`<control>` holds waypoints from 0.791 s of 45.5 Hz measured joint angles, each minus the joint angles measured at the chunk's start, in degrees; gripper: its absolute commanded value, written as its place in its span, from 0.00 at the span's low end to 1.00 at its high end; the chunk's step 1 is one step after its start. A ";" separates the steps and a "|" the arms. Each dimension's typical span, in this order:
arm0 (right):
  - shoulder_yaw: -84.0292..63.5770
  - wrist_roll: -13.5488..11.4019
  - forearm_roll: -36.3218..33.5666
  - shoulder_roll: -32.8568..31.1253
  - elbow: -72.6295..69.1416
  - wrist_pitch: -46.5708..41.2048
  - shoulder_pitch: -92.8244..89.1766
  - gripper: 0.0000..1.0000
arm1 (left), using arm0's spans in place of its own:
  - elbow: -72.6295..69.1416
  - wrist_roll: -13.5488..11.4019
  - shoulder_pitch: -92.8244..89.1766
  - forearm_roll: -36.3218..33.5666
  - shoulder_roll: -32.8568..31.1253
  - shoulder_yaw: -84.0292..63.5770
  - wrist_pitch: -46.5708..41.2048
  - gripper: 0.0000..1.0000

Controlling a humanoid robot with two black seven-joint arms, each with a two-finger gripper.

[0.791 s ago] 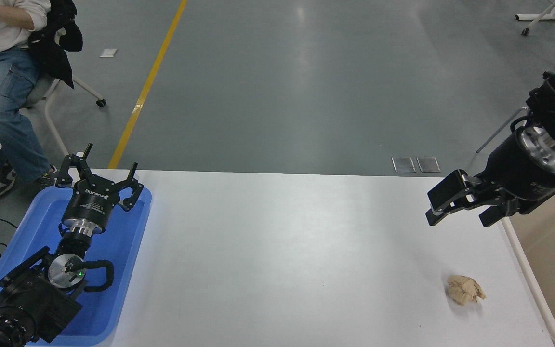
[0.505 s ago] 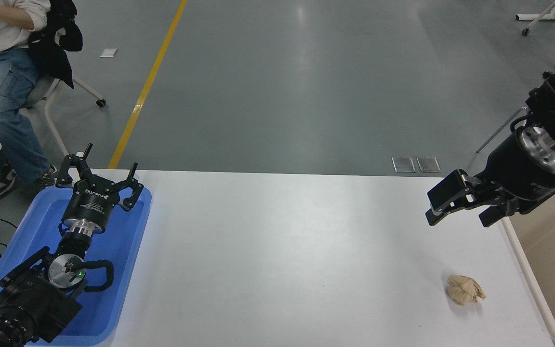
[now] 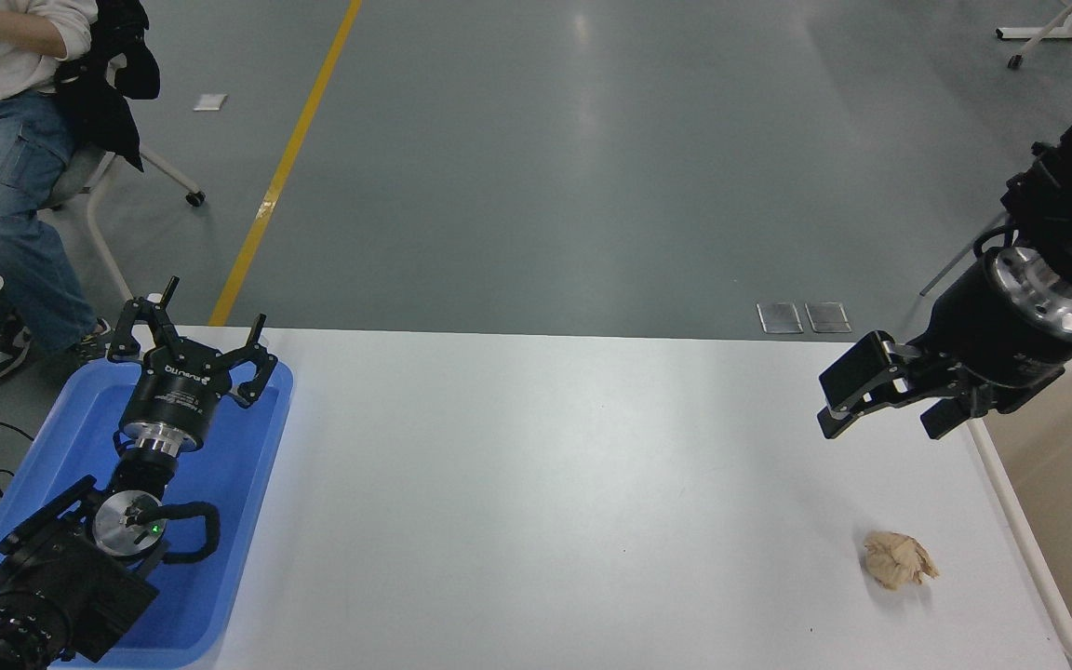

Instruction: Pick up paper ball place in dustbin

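The paper ball (image 3: 899, 560), a lumpy tan wad with no clear long axis, lies loose on the white table (image 3: 545, 484), touching nothing. From the right hand (image 3: 880, 409) it lies toward the camera and a little to that hand's right, well apart from it and lower, since the hand hangs in the air above the table's far right part. That offset is what the coming move turns on: in my judgement the right hand has to come back toward the robot and go down before it can close on the paper.

The right hand is far nearer the ball than the left hand (image 3: 192, 349), which is parked over the blue tray (image 3: 247, 521) at the other end of the table, its fingers spread and empty.

The right hand's fingers stand apart, with a plain gap between the two, and they hold nothing and touch nothing. They point nearly straight down at the table, so I judge the wrist would need hardly any tipping for a grasp from above.

The dustbin (image 3: 1020, 521) stands just to the right of the ball, its pale rim running along the table's right edge, directly beside and below the right hand's wrist. Once lifted, the ball would have only a short way to go.
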State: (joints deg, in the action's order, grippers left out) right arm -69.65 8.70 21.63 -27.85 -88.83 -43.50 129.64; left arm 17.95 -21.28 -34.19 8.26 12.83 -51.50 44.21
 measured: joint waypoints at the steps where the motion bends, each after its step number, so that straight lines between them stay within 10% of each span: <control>1: 0.00 0.00 0.00 0.03 0.07 0.01 -0.05 1.00 | 0.00 0.00 0.00 0.00 0.00 0.00 0.00 1.00; 36: -0.25 0.13 0.15 -1.48 4.12 1.44 -2.73 1.00 | -0.02 -0.04 0.00 0.00 0.00 0.00 0.00 1.00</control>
State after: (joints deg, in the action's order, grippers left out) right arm -69.90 8.83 21.78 -29.32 -84.71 -42.06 126.91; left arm 17.94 -21.32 -34.19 8.26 12.83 -51.51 44.21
